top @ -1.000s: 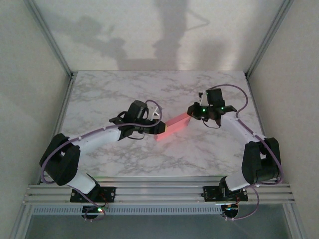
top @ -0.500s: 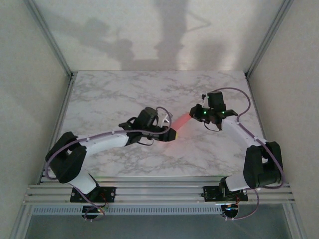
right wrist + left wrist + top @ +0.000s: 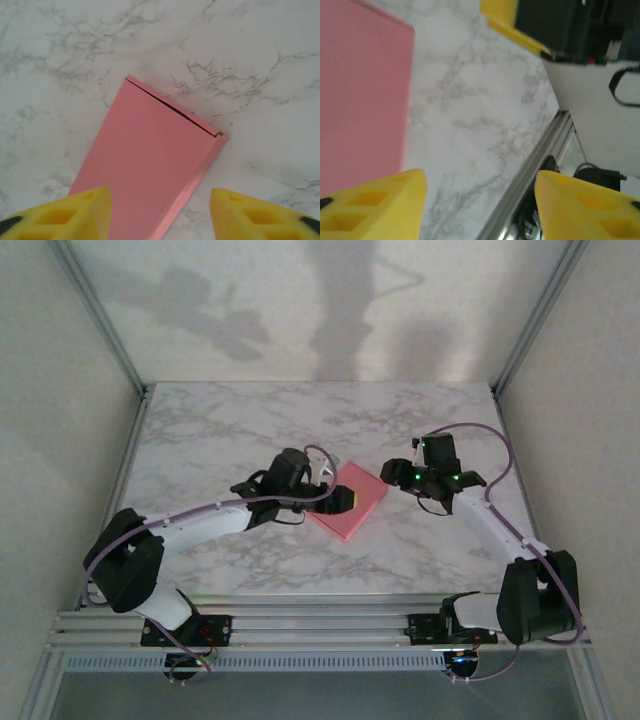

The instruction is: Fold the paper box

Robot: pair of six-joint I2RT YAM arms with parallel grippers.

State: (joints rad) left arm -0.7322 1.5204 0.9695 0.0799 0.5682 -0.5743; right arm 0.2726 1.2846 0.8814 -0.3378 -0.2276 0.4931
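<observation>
Right now, the paper box (image 3: 350, 508) lies flat, pink side up, near the middle of the marble surface (image 3: 230, 430), and both arms reach in toward it from either side.

From the top view, you see the left fingers (image 3: 343, 500) at the box's left edge, their yellow tips overlapping the pink. Whether they touch the card cannot be told from this height. The right fingers (image 3: 388, 468) sit just beside the box's right corner, dark and small, and their spread is hard to make out there.

From the left wrist camera, the left fingers (image 3: 375, 205) stand spread, with bare marble between them and nothing pinched. The paper box (image 3: 360, 100) fills the area left of them, cut off by the picture's top and left edges. Beyond the box, a blurred yellow and black part of the other arm (image 3: 560, 25) is only partly in view.

From the right wrist camera, the right fingers (image 3: 75, 210) are likewise spread apart and pinch nothing. The paper box (image 3: 150, 170) lies on the surface below the gap between them, its near end running out of the picture. A thin dark slit runs along the box's far short edge, and the long right edge catches a lighter sheen.
</observation>
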